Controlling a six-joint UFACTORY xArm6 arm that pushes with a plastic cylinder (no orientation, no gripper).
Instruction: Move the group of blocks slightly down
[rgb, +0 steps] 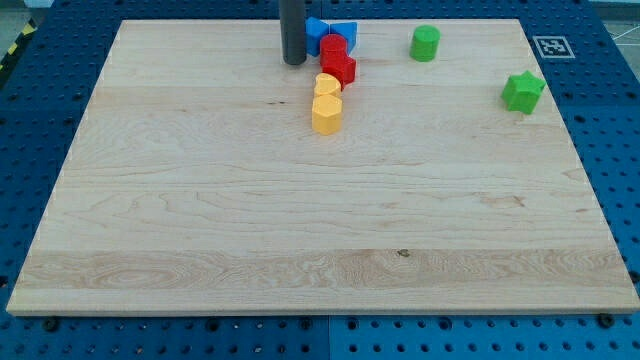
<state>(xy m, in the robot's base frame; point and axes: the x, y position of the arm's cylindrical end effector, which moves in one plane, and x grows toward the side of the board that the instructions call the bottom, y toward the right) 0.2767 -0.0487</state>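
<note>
Bare board (300, 250) fills the whole near half of the view; nothing on it down there.

Group sits near the view's top, just right of centre, strung out as a short column: blue blocks (330, 30) at the top edge (shape hard to read, partly hidden), then a red cylinder (334, 45), a red block (340, 69) just under it, a yellow block (327, 85) that looks heart-like, and a yellow block (327, 115) at the bottom. Neighbours appear touching or nearly so.

Two strays, well apart from the group: green cylinder (425, 43) to the view's right near the top, green star (523, 91) further right by the edge.

No pincer on this rig, so nothing opens, closes or grips. Just a rod. My tip (294, 62) is down on the board just left of the red pieces, level with them; I can't tell if it's touching.

My read: the tip is beside the column, not above it. A downward shove needs it at the top end, by the blue ones, and there's little board left up there. Pushing a chain end-on risks it buckling sideways.
</note>
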